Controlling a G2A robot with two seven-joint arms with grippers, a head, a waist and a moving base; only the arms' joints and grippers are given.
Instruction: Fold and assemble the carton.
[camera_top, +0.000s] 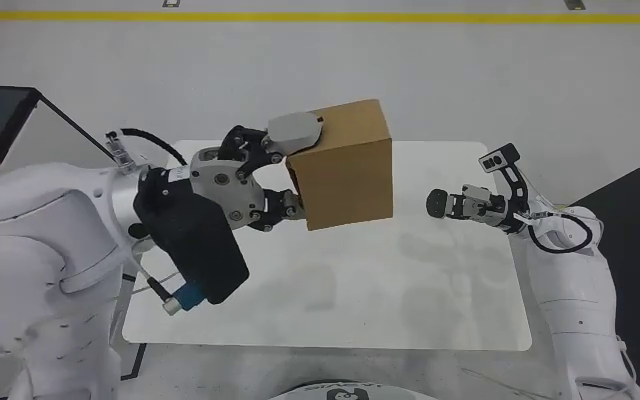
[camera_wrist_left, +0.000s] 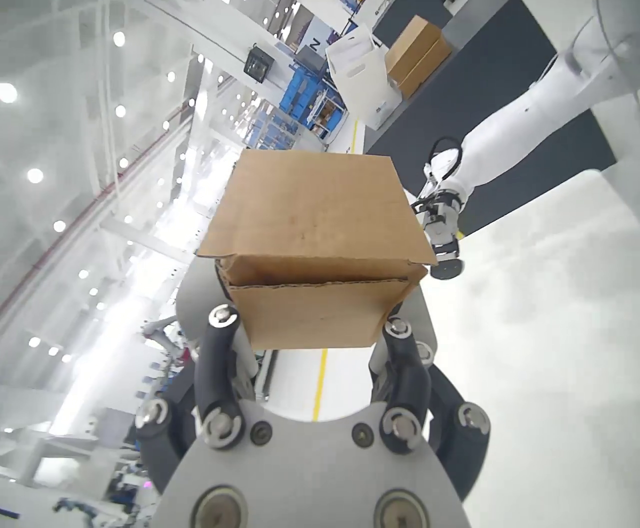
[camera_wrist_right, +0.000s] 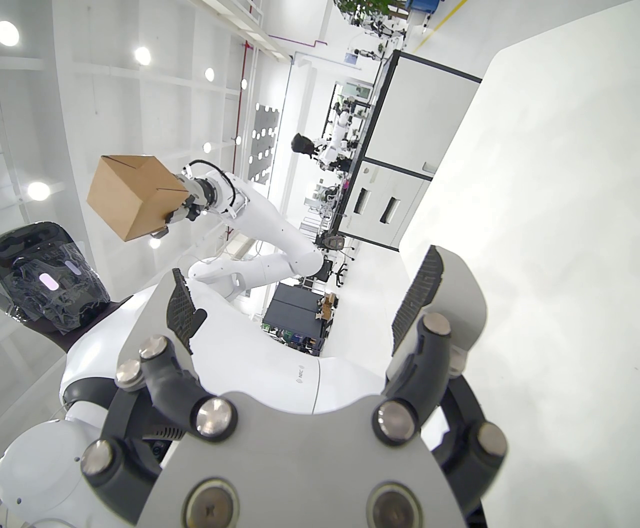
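Observation:
A brown carton (camera_top: 345, 165) in box shape is held up above the white table (camera_top: 400, 300), over its back middle part. My left gripper (camera_top: 283, 172) is shut on the carton's left end, one finger on each side of it. In the left wrist view the carton (camera_wrist_left: 310, 235) sits between the fingers (camera_wrist_left: 215, 345), with a folded flap edge facing the camera. My right gripper (camera_top: 437, 204) hangs over the table's right side, open and with nothing in it, a short way right of the carton. The right wrist view shows its ribbed pads (camera_wrist_right: 417, 295) apart, and the carton (camera_wrist_right: 135, 195) far off.
The table's white top stretches in front of and below both arms. A black-edged panel (camera_top: 20, 110) stands at the far left. A yellow line (camera_top: 320, 17) runs across the floor behind the table.

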